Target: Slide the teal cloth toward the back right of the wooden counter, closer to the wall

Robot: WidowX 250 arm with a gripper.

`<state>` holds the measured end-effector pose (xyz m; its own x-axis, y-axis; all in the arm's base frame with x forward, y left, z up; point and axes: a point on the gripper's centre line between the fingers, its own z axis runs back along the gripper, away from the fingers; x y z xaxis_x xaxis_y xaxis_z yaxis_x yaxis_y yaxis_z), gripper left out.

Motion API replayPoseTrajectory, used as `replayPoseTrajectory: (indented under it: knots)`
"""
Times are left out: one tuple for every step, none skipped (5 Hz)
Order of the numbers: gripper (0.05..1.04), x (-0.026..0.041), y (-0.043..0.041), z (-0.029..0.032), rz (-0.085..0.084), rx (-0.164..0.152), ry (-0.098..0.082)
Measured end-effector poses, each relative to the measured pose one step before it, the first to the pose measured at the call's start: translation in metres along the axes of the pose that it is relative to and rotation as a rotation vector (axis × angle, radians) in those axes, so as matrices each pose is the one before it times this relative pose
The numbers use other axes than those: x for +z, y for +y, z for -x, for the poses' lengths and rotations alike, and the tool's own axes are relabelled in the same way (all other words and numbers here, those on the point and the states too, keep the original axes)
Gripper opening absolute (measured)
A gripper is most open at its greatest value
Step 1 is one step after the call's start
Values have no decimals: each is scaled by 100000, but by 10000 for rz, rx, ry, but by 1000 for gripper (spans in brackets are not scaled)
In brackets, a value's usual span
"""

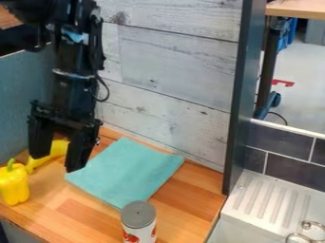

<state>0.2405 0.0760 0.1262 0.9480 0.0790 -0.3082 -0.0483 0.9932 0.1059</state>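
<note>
The black gripper [58, 159] hangs at the left, pointing down over the wooden counter, its two fingers spread apart with nothing held between them. Behind and partly between the fingers lies a yellow banana-like object [47, 155]. A yellow bell pepper [14, 184] with a green stem stands at the left edge, lower than the gripper. To the gripper's right a teal cloth [127, 172] lies flat on the counter. Near the front, by the cloth's lower corner, a white and red can [138, 222] with a grey lid stands upright.
A whitish plank wall [171, 71] rises behind the wooden counter [82, 213], and a blue-grey panel [25, 95] bounds the left. A dark upright post [240, 95] divides the counter from a white ridged drainboard [266, 199] with metal rings [307, 236] at right.
</note>
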Motion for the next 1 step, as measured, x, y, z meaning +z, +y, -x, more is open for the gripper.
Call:
replayPoseTrajectory:
  knots:
    - [1001,518,-400,3155,134,-458,-500]
